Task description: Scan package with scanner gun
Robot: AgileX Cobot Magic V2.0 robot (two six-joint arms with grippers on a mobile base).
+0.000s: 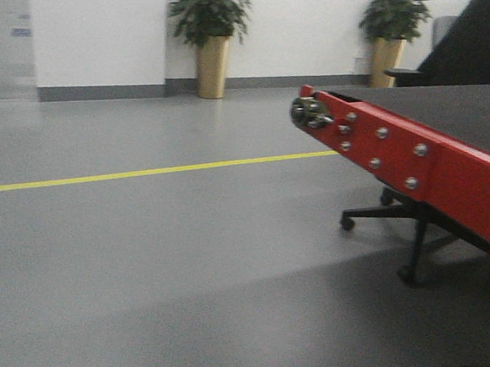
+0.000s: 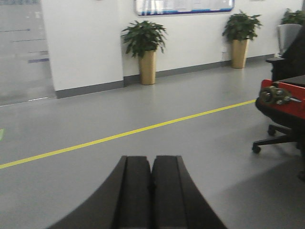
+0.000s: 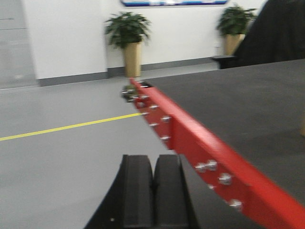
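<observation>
No package & no scanner gun in any view rn, so we can't say where either sits. The only hint is a tan sliver point(image 3: 302, 126) at the far right of the belt in the right wrist view, too little to call. Our left gripper point(image 2: 152, 191) hangs over bare grey floor point(image 2: 200, 157) w/ its fingers pressed together, nothing between them. Our right gripper point(image 3: 153, 191) is the same, pads together & empty, just beside the red side rail point(image 3: 190, 138) of the conveyor, w/ the black belt point(image 3: 252, 95) to its right. We judge both arms are tucked low & pointing fwd as a travel pose, fingers closed b/c there's nothing to carry yet. In the front view only the conveyor's end shows, w/ the roller bearing point(image 1: 308, 113) at its tip & an office chair point(image 1: 389, 216) parked behind it. The yellow line point(image 1: 142, 174) prob marks a lane, and the plants point(image 1: 209, 15) stand back at the wall. The task looks barely begun. We'd need the belt's working area in view first, then the fingers apart before reaching for the gun.
</observation>
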